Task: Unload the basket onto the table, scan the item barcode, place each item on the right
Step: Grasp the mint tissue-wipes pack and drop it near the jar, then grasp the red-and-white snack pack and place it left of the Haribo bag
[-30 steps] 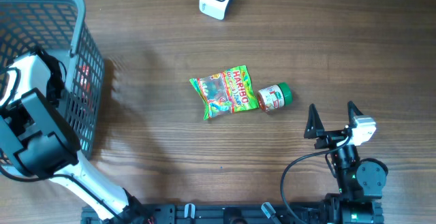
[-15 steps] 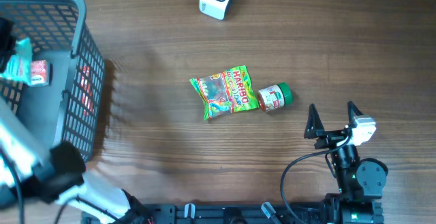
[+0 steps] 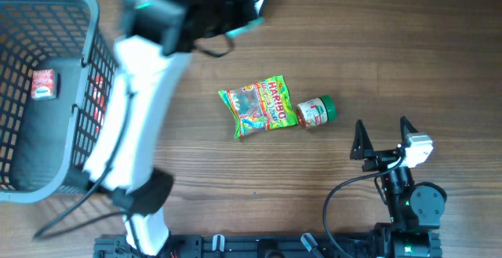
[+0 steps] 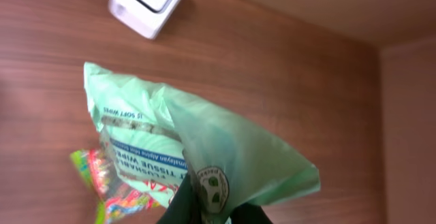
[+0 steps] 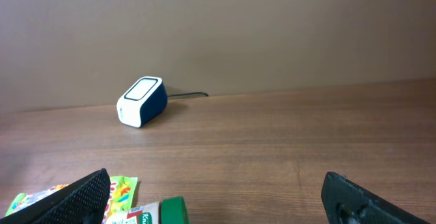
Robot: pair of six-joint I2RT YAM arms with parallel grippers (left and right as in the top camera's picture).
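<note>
Left claw [image 4: 208, 207] is clamped tight on the bottom edge of a pale green pack of tissue wipes [image 4: 204, 142], which hangs above the counter [image 3: 392, 46] and spreads out ahead of the claw. In the left wrist view the pack fills most of the space before the claw, printed side facing the camera. From overhead the left arm is blurred and reaches across the far side of the counter.

Largest of the other things is the one grey mesh basket [image 3: 86, 15], well off to the left of this claw, with one small red and white packet [image 3: 43, 84] lying on its floor. One bright gummy bag [image 3: 257, 105] lies flat below the claw, on the near side; in the wrist view the hanging pack covers most of it. One white scanner [image 4: 148, 3] sits just beyond the claw, past the pack's top corner, with bare wood between them. One small jar with a green cap [image 3: 315, 111] lies on its side, touching the gummy bag's right edge.

Right claw [image 3: 382, 125] rests near the counter's near right corner, its fingers wide apart and gripping nothing, well apart from the left one. The jar and the gummy bag lie just ahead of it, and the scanner stands far ahead with nothing between.
</note>
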